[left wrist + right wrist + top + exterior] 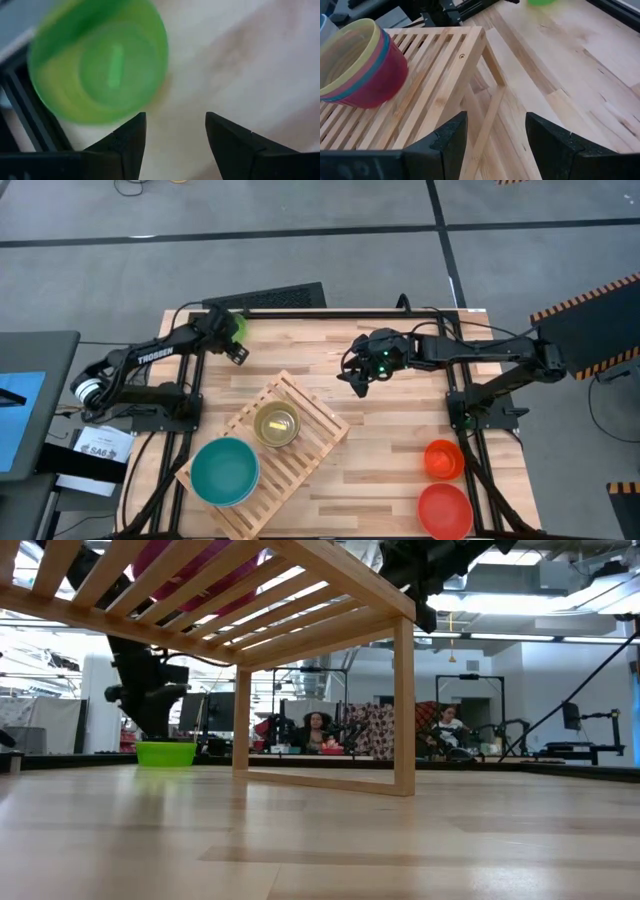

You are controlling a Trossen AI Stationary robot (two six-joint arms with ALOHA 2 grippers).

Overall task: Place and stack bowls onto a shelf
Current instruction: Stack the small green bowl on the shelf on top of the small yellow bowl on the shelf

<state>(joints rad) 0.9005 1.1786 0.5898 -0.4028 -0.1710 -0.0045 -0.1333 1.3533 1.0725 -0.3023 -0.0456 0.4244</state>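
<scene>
A small green bowl (237, 327) stands on the table's far left corner; it also shows in the low view (165, 753) and the left wrist view (97, 62). My left gripper (236, 352) hovers open just beside it, touching nothing. My right gripper (358, 383) is open and empty above the table's middle, right of the slatted shelf (265, 452). On the shelf stands a stack of small bowls, yellow on top (276, 425), pink outside (362, 62), and a stack of large bowls with a teal one on top (226, 470).
A small orange bowl (443, 458) and a large red bowl (444, 510) stand at the table's near right. A dark keyboard-like slab (285, 296) lies beyond the far edge. Bare plank lies between the shelf and the right bowls. People sit far behind the table (318, 732).
</scene>
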